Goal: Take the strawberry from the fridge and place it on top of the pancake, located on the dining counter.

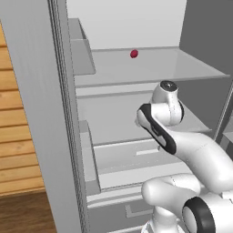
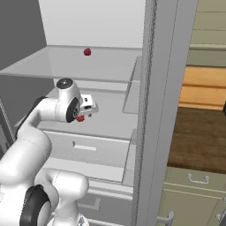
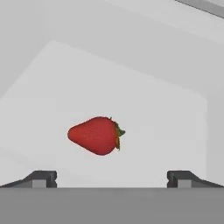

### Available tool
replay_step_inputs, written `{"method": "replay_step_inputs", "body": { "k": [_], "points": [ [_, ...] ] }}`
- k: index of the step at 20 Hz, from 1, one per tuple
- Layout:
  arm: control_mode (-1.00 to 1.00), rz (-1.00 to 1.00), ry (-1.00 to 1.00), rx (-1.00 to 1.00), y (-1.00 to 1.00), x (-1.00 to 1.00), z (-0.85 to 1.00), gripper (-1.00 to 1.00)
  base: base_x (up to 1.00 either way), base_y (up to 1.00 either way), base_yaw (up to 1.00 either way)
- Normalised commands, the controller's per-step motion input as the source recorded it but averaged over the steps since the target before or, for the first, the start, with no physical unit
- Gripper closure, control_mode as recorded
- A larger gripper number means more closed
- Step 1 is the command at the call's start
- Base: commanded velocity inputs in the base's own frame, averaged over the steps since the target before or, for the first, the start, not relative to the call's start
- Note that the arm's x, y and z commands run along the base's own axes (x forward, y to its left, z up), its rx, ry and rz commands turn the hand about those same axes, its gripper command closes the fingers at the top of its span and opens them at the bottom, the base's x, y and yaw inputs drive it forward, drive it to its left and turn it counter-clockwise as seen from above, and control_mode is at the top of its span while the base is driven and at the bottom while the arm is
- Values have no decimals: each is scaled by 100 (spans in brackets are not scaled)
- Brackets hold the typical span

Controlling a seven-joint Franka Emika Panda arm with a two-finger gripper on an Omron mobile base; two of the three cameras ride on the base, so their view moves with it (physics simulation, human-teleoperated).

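Fridge (image 1: 54,113) doors stand open; strawberry (image 1: 134,53) lies on the lower shelf (image 1: 182,68), right under the robot's hand, alone on the bare surface. In the right base view the same berry (image 2: 87,52) sits just below the robot's hand, which is reaching in over the lower shelf. Hand view has the strawberry (image 3: 96,135) dead ahead, lying on its side, pointed tip to one side and green calyx to the other. Gripper (image 3: 112,178) released, jaws spread wide and nothing between them; the berry is apart from both fingertips (image 3: 41,178). Handling judgement: very light, soft-fleshed, easily bruised, and rounded enough to roll or squirt out if pinched near the tapered tip. Best hold looks to be across the widest part of the body, just behind the calyx, with the fingers closing on opposite flanks and only gentle pressure. The smooth shelf gives it little to stop a nudge, so any glancing contact could send it toward the back wall.
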Motion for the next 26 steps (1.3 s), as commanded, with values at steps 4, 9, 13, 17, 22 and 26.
{"method": "replay_step_inputs", "body": {
  "k": [4,9,13,17,22,26],
  "points": [
    [-100,14,-7,-6,7,0,-14,-100,0,0,0],
    [-100,17,-10,-1,1,4,-23,-100,0,0,0],
    [-100,15,-10,-1,4,19,-18,-100,0,0,0],
    [-100,4,2,0,2,44,0,-100,0,0,0],
    [-100,2,10,-2,3,33,-3,-100,0,0,0],
    [-100,0,11,-4,10,27,-9,-100,0,0,0]
  ]
}}
